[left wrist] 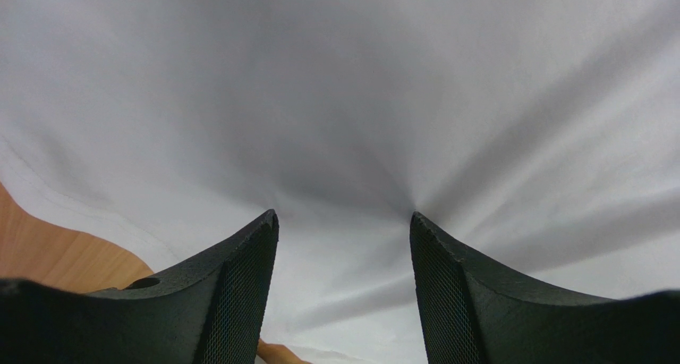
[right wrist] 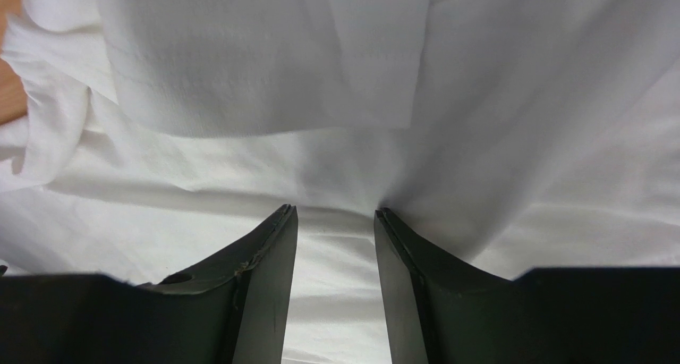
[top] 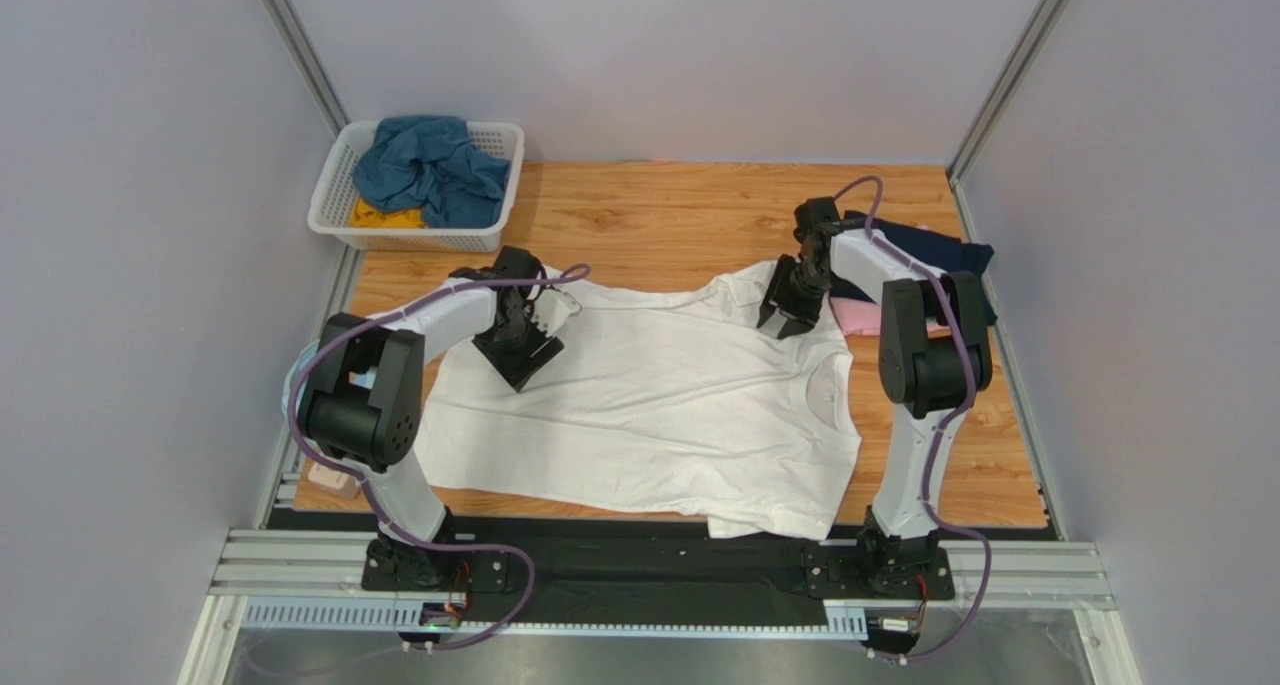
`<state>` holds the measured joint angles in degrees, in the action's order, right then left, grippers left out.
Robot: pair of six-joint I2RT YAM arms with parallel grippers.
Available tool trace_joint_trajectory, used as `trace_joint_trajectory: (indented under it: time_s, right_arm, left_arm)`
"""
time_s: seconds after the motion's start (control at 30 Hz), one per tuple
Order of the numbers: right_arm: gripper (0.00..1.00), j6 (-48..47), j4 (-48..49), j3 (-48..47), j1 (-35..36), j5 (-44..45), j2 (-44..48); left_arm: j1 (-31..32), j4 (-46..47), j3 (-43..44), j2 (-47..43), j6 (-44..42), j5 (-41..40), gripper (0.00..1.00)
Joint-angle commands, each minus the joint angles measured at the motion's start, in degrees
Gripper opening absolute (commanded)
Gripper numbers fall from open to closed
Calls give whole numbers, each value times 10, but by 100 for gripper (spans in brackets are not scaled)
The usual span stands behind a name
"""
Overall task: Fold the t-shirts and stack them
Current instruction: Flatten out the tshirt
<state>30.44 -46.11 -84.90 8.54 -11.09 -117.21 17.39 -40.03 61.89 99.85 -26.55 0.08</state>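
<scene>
1. The white t-shirt [top: 661,400] lies spread open on the wooden table [top: 661,213]. Its neck hole is toward the right and its hem toward the left, and one corner hangs over the near edge.
2. The left claw [top: 519,352] is down on the far left part of this shirt, close to its hem edge.
3. In the left wrist view the left claw [left wrist: 343,216] is released, with its two fingers wide apart. Both tips press into the white cloth, and creases fan out from each tip. Cloth fills the gap between them, but no fold is pinched there. A strip of bare wood shows past the shirt's edge at the lower left.
4. The right claw [top: 786,318] sits on the far right part of the shirt, by the sleeve next to the neck hole.
5. In the right wrist view the right claw [right wrist: 335,211] is also released, with a narrower gap. Its tips rest on the cloth, and a ridge runs away from the right-hand tip. A folded-over flap with a stitched hem lies just beyond the tips, untouched.
6. A teal-blue shirt [top: 428,160] is bunched in the white basket [top: 334,175] at the far left corner, on top of a yellow shirt [top: 383,217].
7. A navy shirt [top: 939,247] and a pink shirt [top: 860,318] lie at the right edge of the table, partly hidden behind the right arm. The pink one is just beside the white shirt.
</scene>
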Motion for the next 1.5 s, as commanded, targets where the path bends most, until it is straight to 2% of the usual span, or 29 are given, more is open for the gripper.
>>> trace_joint_trajectory:
  time_s: [0.0, 0.2, 0.33, 0.47, 0.7, 0.87, 1.17, 1.3, 1.47]
  right_arm:
    - [46, -4, 22, 51, 17, 5, 67]
    - [47, -11, 16, 70, 21, 36, 135]
    - [46, 0, 2, 99, 33, 25, 184]
    - [46, 11, -11, 175, 71, 21, 287]
    - [44, 68, -33, 332, 147, 35, 396]
    - [44, 80, -16, 374, 162, 49, 390]
    - [44, 52, -23, 326, 162, 91, 308]
    - [43, 59, -23, 348, 162, 84, 308]
    - [43, 73, -20, 396, 172, 63, 334]
  left_arm:
    - [4, -32, -22, -36, -18, 23, 67]
    - [11, -60, -34, -41, -23, 34, 66]
    - [15, -70, -42, -57, -18, 37, 66]
    - [15, -77, -41, -90, -15, 19, 66]
    - [15, -121, -8, -171, -2, 9, 68]
    - [15, -118, -11, -165, 11, 27, 68]
    - [15, -52, -31, -47, 8, 2, 68]
    - [14, -42, -33, 2, 3, -31, 67]
    - [14, -38, -64, -11, -3, -30, 67]
